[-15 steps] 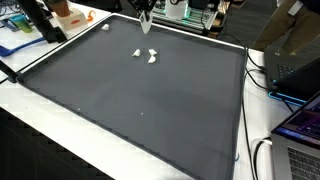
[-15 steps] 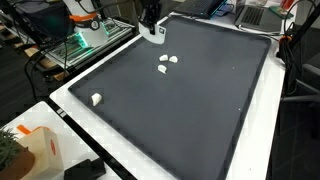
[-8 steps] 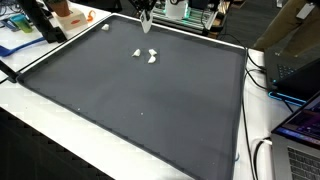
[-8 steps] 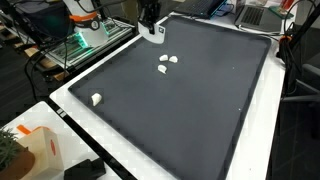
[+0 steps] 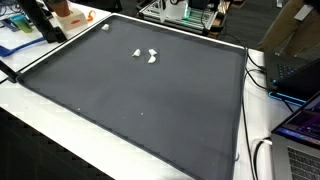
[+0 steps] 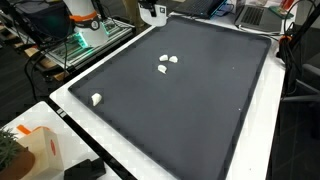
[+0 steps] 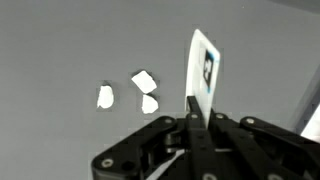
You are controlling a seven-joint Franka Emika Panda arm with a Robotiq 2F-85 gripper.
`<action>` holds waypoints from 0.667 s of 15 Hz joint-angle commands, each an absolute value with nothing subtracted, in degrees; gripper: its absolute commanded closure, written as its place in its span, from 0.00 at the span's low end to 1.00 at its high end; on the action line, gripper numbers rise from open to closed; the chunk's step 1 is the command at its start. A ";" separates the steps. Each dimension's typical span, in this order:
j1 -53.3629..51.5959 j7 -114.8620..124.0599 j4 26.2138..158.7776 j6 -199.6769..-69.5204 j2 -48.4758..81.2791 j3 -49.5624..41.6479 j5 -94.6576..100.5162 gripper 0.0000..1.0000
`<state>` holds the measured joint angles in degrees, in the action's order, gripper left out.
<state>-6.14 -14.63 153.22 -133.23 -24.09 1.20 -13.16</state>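
Looking through the wrist view first: gripper clenched on the lower edge of a white card, held upright and clear of the dark mat below. Shows a dark printed square on the card's face. Leaves three small white pieces lying close together on the mat, left of the card and well below the fingers, apparently untouched. Judging from that: card up off the surface and in hand, nothing set down, pieces not handled.

Turning to an exterior view: no gripper in frame, only the arm's white base and part of the card at the top edge, and the mat on the white tabletop. Places the pieces toward the far side, left of centre, and a separate white scrap near the far left corner.

Turning to an exterior view from another place: catches the white card in the black gripper fingers at the top edge, hanging above the mat's far border, beyond the pieces. Cuts off everything above the fingers, so the arm's pose reads only as high and pointing down. Puts the scrap near the mat's left edge, well apart from everything else.
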 commanded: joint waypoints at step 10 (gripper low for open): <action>-11.07 -12.76 156.22 -131.72 -34.82 0.72 -13.77 0.99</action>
<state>-9.70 -14.91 159.04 -133.09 -36.32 1.21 -13.34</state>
